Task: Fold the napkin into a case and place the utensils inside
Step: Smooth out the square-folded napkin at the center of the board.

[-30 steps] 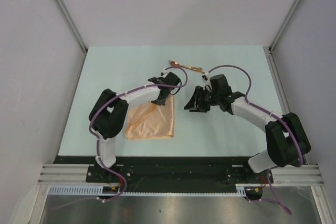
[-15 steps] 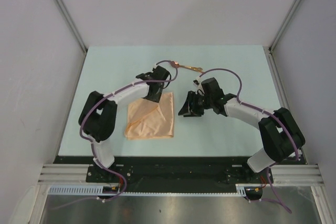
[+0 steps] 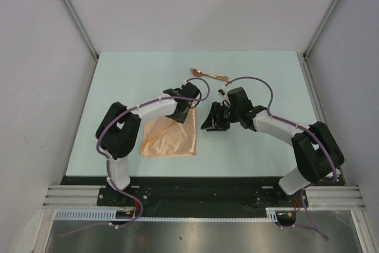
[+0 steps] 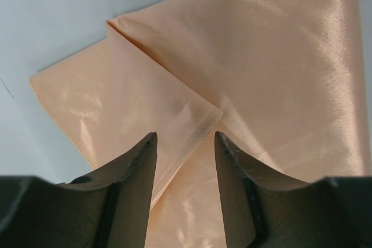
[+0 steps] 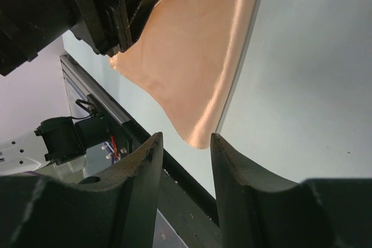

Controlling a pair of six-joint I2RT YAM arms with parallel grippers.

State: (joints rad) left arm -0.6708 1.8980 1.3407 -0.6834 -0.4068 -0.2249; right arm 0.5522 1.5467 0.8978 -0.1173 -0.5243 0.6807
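Hovering over the far right corner of the napkin (image 3: 170,139), the left gripper (image 3: 183,112) points down with its jaws parted to a middling gap and nothing caught between them. Its wrist camera looks straight through that gap. The two dark fingers (image 4: 136,169) frame the satin-sheened cloth lying below them, and neither pad is pinching it. The peach-orange napkin lies folded on the pale blue-green table (image 3: 266,87), on the left half and nearer the arm bases than the far edge. From the left wrist, one layer ends in a hemmed corner that sits on top of a broader layer. A crease runs from that corner up and to the left. The lower left edge of the cloth shows a narrow stitched hem.

The right gripper (image 3: 210,124) sits just to the right of the napkin, low over bare table and aimed toward the cloth. Its jaws also stand partly apart and hold nothing. Through the right wrist camera, the napkin's near corner appears just beyond the gap between the fingertips (image 5: 142,164), apart from them. The black body of the left gripper fills the upper left of that view, above the cloth.

The utensils (image 3: 210,75) lie together on the table beyond both grippers, toward the far edge and near the middle of its width. They are well apart from the napkin and touched by neither arm. At this size they read as thin copper-gold pieces. How many there are cannot be told.
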